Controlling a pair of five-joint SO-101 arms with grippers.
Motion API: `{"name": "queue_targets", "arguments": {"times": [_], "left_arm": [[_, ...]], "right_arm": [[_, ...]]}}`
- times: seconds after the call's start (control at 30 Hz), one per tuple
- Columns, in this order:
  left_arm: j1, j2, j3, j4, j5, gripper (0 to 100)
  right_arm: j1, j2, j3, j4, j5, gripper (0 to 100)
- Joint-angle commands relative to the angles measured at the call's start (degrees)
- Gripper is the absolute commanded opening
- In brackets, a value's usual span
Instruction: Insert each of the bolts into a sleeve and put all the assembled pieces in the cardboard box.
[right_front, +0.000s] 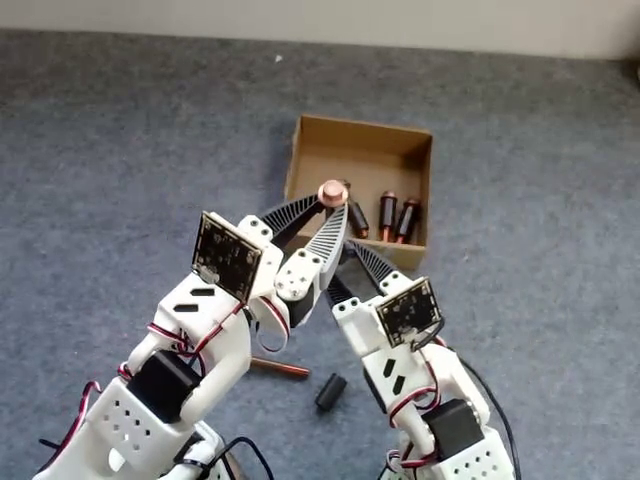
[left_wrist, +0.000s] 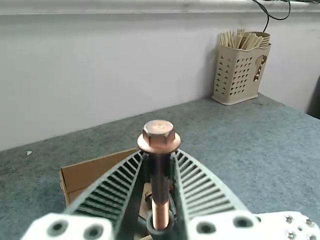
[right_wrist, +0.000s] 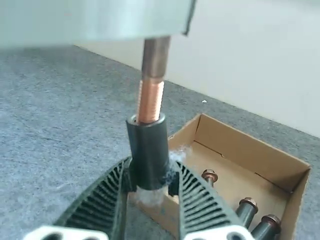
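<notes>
My left gripper (right_front: 331, 207) is shut on a copper bolt (right_front: 331, 192), held upright over the front edge of the cardboard box (right_front: 312, 138). In the left wrist view the bolt (left_wrist: 158, 175) stands head up between the fingers (left_wrist: 120, 185), its lower end in a black sleeve (left_wrist: 159, 223). Directly below, my right gripper (right_wrist: 150, 172) is shut on that sleeve (right_wrist: 147, 155), and the bolt's thread (right_wrist: 151, 100) enters its top. Three assembled pieces (right_front: 387, 214) lie in the box (right_wrist: 250, 155). One loose bolt (right_front: 280, 367) and one loose sleeve (right_front: 331, 391) lie on the carpet between the arm bases.
Grey carpet (right_front: 120, 150) covers the table all round the box. A beige perforated basket (left_wrist: 240, 67) holding sticks stands against the wall, far behind the box (left_wrist: 95, 172).
</notes>
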Motion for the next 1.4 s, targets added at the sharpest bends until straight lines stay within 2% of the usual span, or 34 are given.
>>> {"name": "queue_targets", "arguments": {"times": [0.0, 0.1, 0.3, 0.67, 0.8, 0.9, 1.13, 1.37], "left_arm": [[2.1, -0.7, 1.5, -1.1, 0.6, 1], [2.2, -0.7, 2.3, -1.1, 0.4, 2], [2.1, -0.7, 2.2, 1.9, 0.4, 12], [2.0, -1.2, 2.2, 2.3, 0.5, 12], [-0.1, -1.2, 2.3, 2.4, 0.5, 12], [-4.4, -1.3, 2.2, 2.4, 0.4, 12], [-19.6, -1.3, -0.5, 3.1, 0.4, 10], [-25.4, -0.9, -4.7, 15.4, -0.8, 10]], "right_arm": [[0.2, -1.1, -1.2, -1.8, 0.5, 0.4], [2.7, -1.1, -1.2, -1.9, -1.5, 0.4], [8.4, -1.1, -3.6, -1.7, -7.2, 0.4], [8.5, -1.1, -3.2, -1.6, -6.9, 0.4], [8.5, -1.1, -3.2, -1.6, -6.8, 0.4], [8.7, -1.1, -3.2, -1.6, -6.8, 0.4], [10.9, -1.1, -3.4, -1.5, -5.5, 0.4], [14.5, -1.1, -3.6, -1.5, -5.1, 0.4]]}}
